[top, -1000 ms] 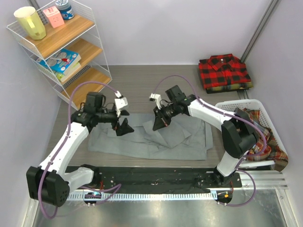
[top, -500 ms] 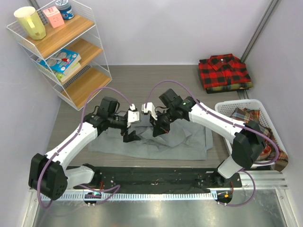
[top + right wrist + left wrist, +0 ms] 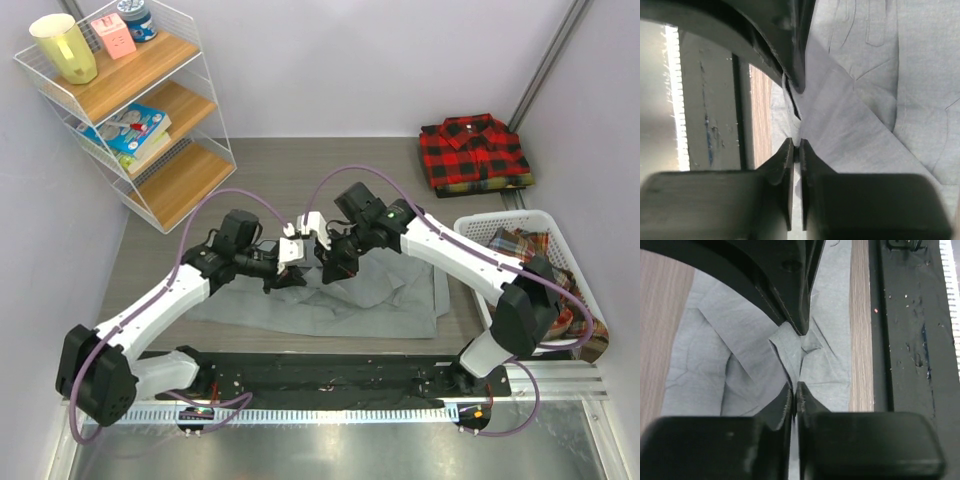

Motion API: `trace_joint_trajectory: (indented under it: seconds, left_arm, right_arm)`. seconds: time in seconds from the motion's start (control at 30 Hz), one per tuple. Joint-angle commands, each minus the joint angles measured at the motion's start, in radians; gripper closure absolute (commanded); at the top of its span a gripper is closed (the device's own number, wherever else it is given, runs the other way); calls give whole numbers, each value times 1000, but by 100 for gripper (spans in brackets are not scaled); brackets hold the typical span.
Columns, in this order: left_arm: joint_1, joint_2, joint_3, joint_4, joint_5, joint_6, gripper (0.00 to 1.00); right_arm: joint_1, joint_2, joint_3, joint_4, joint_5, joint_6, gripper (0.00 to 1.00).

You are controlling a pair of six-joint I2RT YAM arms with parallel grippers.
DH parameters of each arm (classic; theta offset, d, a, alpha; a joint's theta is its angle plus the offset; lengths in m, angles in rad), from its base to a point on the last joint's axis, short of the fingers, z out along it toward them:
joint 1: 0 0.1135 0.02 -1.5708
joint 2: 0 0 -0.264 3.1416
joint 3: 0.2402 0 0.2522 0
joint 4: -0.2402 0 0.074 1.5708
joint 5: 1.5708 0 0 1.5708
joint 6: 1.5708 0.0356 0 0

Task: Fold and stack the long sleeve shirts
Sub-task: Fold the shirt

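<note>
Both tools pinching the grey shirt at mid-surface.

The left tool is pressing its black fingers fully together on a raised fold of the grey shirt. The right tool is gripping a ridge of the same cloth, with only a slit between its fingers. The shirt is lying crumpled, soft and matte on the wood-grain surface. A red-and-black checked shirt is sitting folded at the far right corner, and plaid shirts are bunching in a white slotted basket.
</note>
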Motion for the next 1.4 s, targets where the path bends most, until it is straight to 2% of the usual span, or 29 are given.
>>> trace_joint_trajectory:
  seconds: [0.0, 0.07, 0.1, 0.17, 0.23, 0.27, 0.37, 0.53, 0.57, 0.8, 0.87, 0.9, 1.0, 1.07, 1.23, 1.37]
  left_arm:
    - [-14, -87, 33, 3, -2, -121, 100]
    - [-29, -145, 55, -66, 18, -127, 100]
    - [-37, -158, 93, -116, 21, -112, 100]
    - [-46, -200, 142, -276, 28, -74, 100]
    - [-46, -228, 208, -435, 41, -36, 100]
    - [-49, -251, 228, -489, 56, 36, 100]
    - [-58, -277, 292, -687, 65, 124, 100]
    - [-78, -310, 326, -847, 78, 175, 100]
    - [-99, -317, 332, -871, 82, 176, 100]
    - [-239, -284, 334, -907, 76, 68, 98]
    - [-247, -270, 338, -913, 104, 31, 98]
    - [-251, -261, 332, -867, 107, -68, 98]
    - [-274, -228, 308, -719, 105, -184, 100]
    - [-317, -198, 294, -625, 52, -280, 100]
    - [-400, -101, 322, -508, 65, -327, 100]
    - [-440, -52, 404, -497, 119, -322, 100]
  right_arm:
    - [9, -76, 49, -12, 12, 64, 74]
    - [-2, -88, 69, -43, 12, 92, 62]
    - [-27, -94, 77, -57, -3, 95, 50]
    - [-68, -116, 89, -84, -64, 109, 32]
    - [-171, -139, 95, -90, -121, 149, 21]
    - [-206, -139, 100, -90, -164, 163, 20]
    - [-326, -108, 97, -88, -215, 204, 20]
    - [-404, 14, 66, -87, -239, 232, 30]
    - [-406, 31, 54, -87, -236, 232, 35]
    - [-404, 176, -31, -36, -221, 255, 55]
    - [-398, 205, -52, -15, -223, 269, 61]
    - [-393, 212, -55, -7, -216, 270, 62]
    - [-367, 231, -77, 8, -195, 267, 65]
    - [-352, 243, -89, 21, -183, 266, 66]
    - [-289, 268, -132, 54, -143, 261, 71]
    - [-254, 303, -173, 80, -115, 258, 75]
